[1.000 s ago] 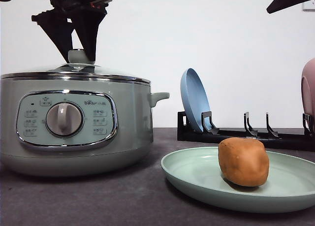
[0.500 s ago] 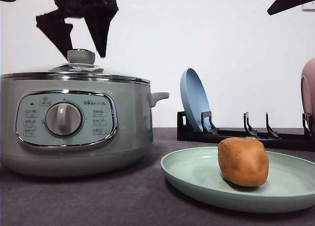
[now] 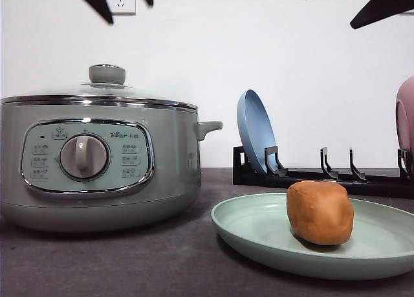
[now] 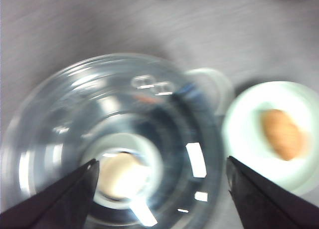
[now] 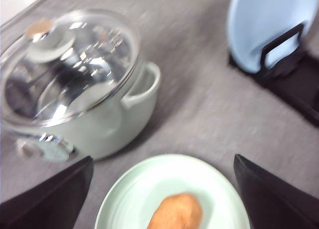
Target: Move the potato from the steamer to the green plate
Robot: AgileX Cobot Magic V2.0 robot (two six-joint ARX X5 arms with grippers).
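My left hand [image 4: 159,189] had lifted off the lid knob, fingers wide and empty. The steamer [image 3: 97,161] was closed, the potato [image 3: 320,213] lay on the green plate [image 3: 259,229]; transfer looked finished.

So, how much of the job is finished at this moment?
The transfer looks done: the potato sits on the green plate, and the steamer has its glass lid on. Nothing is in hand; the left gripper above the lid and the right gripper above the plate both have open, empty jaws. Apparently nothing is left.
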